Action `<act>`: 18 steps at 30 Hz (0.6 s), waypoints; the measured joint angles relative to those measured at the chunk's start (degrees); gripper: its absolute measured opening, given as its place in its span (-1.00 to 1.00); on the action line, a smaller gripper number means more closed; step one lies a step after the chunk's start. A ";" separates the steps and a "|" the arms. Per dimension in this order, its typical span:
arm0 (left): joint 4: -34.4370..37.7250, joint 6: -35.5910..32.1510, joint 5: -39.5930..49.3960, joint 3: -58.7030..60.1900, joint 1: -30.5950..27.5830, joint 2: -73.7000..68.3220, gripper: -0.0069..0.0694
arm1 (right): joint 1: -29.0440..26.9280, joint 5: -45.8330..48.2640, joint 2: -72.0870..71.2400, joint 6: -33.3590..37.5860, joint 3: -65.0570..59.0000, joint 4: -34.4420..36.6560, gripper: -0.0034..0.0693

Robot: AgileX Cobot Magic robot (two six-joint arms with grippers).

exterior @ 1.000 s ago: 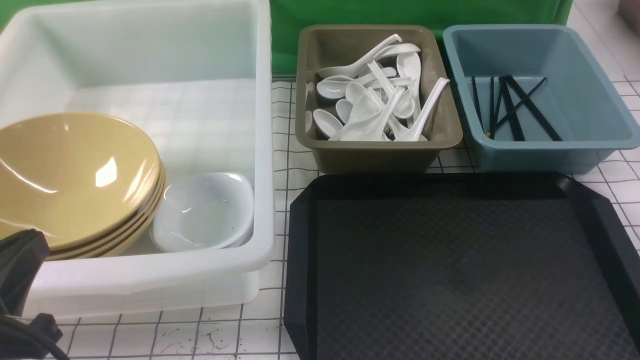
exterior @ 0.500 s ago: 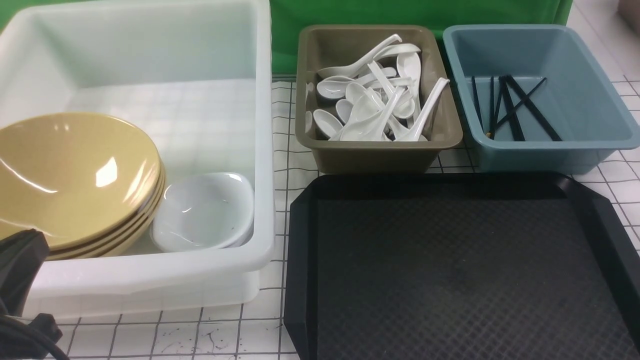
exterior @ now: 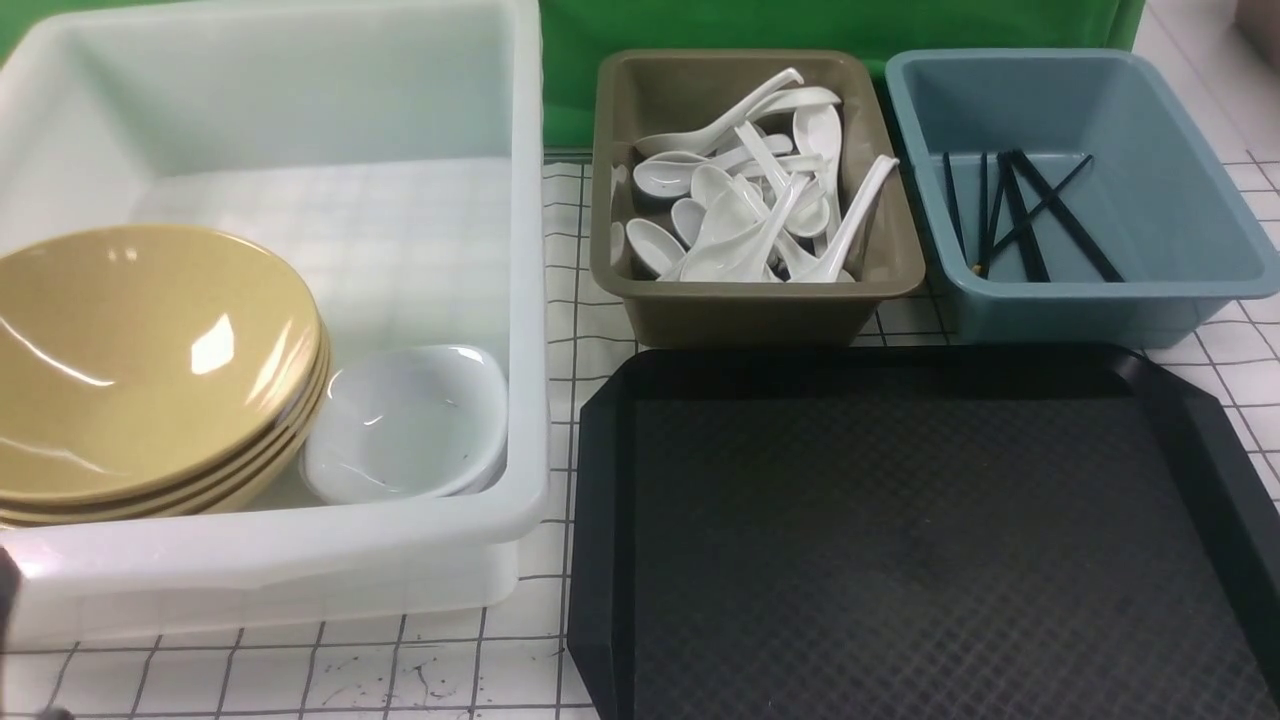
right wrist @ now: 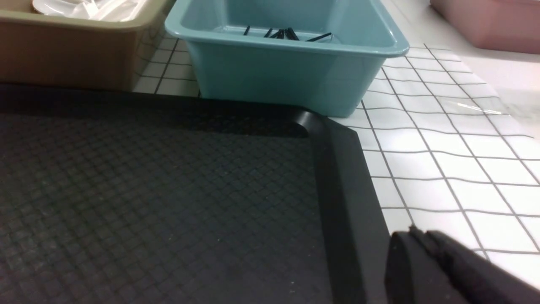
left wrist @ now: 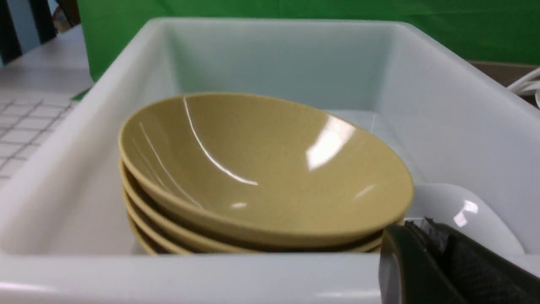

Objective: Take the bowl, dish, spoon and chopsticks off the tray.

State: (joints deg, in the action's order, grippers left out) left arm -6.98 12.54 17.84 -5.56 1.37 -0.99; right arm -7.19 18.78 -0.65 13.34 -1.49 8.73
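Observation:
The black tray (exterior: 900, 540) lies bare at the front right, with nothing on it. A stack of several tan bowls (exterior: 140, 350) sits in the white tub (exterior: 300, 560), and a white dish (exterior: 410, 420) rests beside the stack. Several white spoons (exterior: 745, 190) fill the olive tub (exterior: 750, 310). Black chopsticks (exterior: 1020, 215) lie in the blue tub (exterior: 1080, 305). My left gripper (left wrist: 415, 226) is shut and empty, just outside the white tub's near wall by the bowls (left wrist: 261, 169). My right gripper (right wrist: 415, 231) is shut and empty, over the tray's right rim (right wrist: 346, 177).
The tabletop is white with a black grid (exterior: 400, 670). A green backdrop (exterior: 800, 25) stands behind the tubs. A pink tub (right wrist: 485, 21) sits far right beyond the blue tub (right wrist: 287, 71).
The dark left gripper at the front view's bottom left has drawn back almost out of the frame. Nothing else has moved.

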 joint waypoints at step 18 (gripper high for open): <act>4.67 -1.72 1.86 6.85 -0.19 1.73 -0.85 | 0.00 0.00 -0.05 0.00 0.00 0.00 -0.69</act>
State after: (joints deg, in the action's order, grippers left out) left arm -2.31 10.82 19.69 1.29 1.18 0.74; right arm -7.19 18.78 -0.70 13.34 -1.49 8.73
